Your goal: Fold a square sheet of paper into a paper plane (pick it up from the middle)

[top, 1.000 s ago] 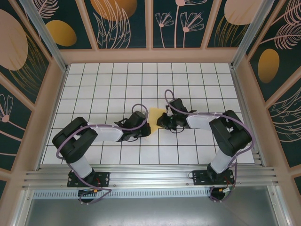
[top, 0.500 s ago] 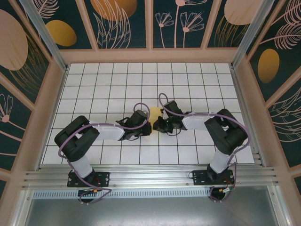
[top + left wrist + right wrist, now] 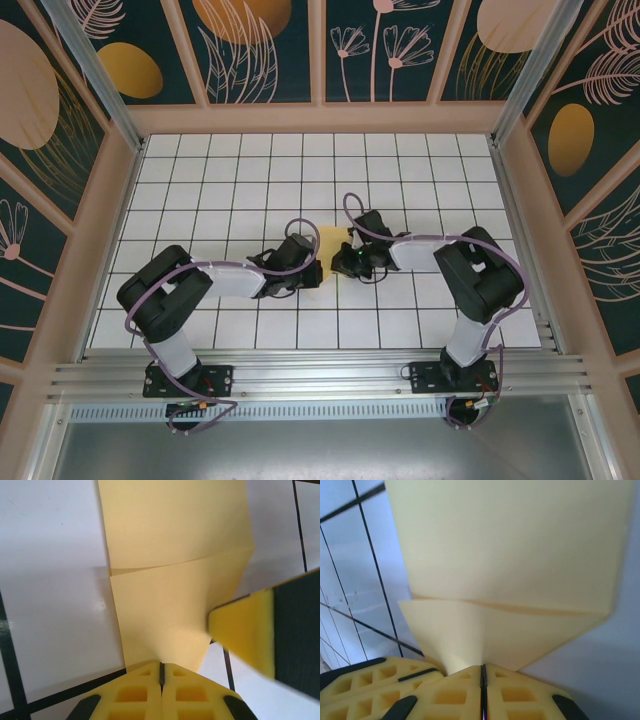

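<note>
Near desk centre, creased yellow paper clamped at 7 o'clock by left end effector, right end effector moving over it at 5 o'clock.

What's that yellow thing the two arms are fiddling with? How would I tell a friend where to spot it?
Find the white table with black grid lines, then its middle, where two black arms meet. Pinched by the left gripper, with the right gripper moving over it, is the sheet of paper. It is thin, pale yellow and creased, against white tiles and black arms.
</note>
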### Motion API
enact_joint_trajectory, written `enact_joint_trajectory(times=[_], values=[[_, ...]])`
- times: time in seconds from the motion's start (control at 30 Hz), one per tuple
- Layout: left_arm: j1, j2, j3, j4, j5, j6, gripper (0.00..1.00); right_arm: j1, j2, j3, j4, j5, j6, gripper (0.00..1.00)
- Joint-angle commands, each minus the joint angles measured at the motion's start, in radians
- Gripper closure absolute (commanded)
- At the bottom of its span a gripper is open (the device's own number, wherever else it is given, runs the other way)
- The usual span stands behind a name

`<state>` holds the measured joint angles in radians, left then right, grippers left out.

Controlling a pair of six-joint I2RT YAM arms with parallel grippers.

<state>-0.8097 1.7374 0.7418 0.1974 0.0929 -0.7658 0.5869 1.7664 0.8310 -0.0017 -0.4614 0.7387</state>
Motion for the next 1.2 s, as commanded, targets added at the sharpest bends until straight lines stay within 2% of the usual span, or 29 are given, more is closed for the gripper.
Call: enact_joint_trajectory(times=[0.0, 0.4, 0.53, 0.73, 0.87, 1.0, 1.17], values=[[0.006, 0.068, -0.063, -0.140, -0.069, 0.031, 1.00, -0.048, 0.014, 0.004, -0.025, 0.042, -0.030, 0.89], [0.007, 0.069, -0.060, -0.147, -0.062, 0.045, 1.00, -0.186, 0.038, 0.027, -0.057, 0.017, -0.101, 0.88], [0.007, 0.070, -0.057, -0.148, -0.058, 0.044, 1.00, -0.207, -0.001, 0.049, -0.077, 0.014, -0.117, 0.88], [0.006, 0.068, -0.046, -0.151, -0.058, 0.044, 1.00, -0.154, -0.061, 0.041, -0.001, -0.054, -0.065, 0.87], [0.006, 0.068, -0.036, -0.161, -0.059, 0.048, 1.00, -0.083, -0.040, 0.071, 0.029, -0.033, -0.031, 0.88], [0.006, 0.066, -0.039, -0.151, -0.050, 0.044, 1.00, -0.046, 0.042, 0.109, 0.037, -0.052, -0.024, 0.89], [0.007, 0.066, -0.035, -0.150, -0.041, 0.055, 1.00, -0.047, 0.109, 0.117, 0.006, 0.000, -0.035, 0.90]])
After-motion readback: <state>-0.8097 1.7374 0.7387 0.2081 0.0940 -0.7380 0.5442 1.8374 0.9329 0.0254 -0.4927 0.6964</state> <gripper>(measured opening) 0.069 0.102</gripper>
